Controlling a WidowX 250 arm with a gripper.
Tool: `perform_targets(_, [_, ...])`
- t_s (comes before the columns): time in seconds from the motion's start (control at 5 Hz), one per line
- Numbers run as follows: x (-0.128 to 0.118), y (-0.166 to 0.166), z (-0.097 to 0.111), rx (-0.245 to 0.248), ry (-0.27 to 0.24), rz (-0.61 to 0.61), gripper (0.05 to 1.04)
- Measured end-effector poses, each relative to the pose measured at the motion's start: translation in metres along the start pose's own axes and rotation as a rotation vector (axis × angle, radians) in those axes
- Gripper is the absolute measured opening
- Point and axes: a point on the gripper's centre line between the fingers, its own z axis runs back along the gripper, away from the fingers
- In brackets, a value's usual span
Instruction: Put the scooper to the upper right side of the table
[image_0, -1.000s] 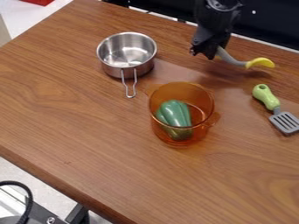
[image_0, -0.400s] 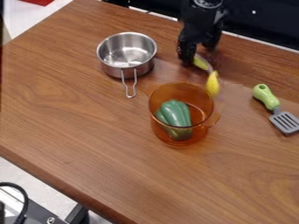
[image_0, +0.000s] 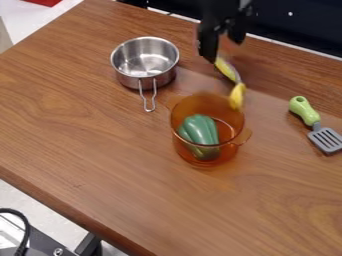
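Scooper with yellow ends and a greyish middle (image_0: 237, 95) is the thing to place, and it shows in the upper part of the work surface, right of centre, slanting down toward the pot. That surface is a broad brown wood-grain table (image_0: 100, 150), whose upper right side is the goal. Next in size comes the see-through orange pot with side handles (image_0: 187, 152), near the middle; the scooper's lower yellow end shows just beside its back rim, and whether the two touch I cannot tell. The black two-finger gripper (image_0: 223, 48) hangs over the table's upper edge area, its fingers spread with a gap between them and seemingly nothing held; one fingertip is close by the scooper's upper end. To the left stands the round stainless-steel saucepan with a wire handle (image_0: 143, 82). At the right lies the grey slotted spatula with a light green handle (image_0: 326, 140), well apart from the scooper. Smallest is the dark green toy pepper (image_0: 200, 130), inside the pot.

As for progress, the scooper seems let go, but I would call the job only partly done: it is high on the table, yet nearer the middle than the right side. A regrasp and a shift rightward, behind the spatula, would probably settle it.
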Motion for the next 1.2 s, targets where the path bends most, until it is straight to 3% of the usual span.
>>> perform_targets(0.4, [0.005,0.006,0.025,-0.015,-0.032,-0.036,1.000])
perform_targets(0.6, [-0.006,0.025,0.037,-0.043,-0.080,-0.184,1.000])
perform_targets(0.8, [-0.012,0.053,0.050,-0.075,-0.089,-0.358,1.000])
perform_targets(1.2, [0.003,0.128,0.061,-0.089,-0.025,-0.696,1.000])
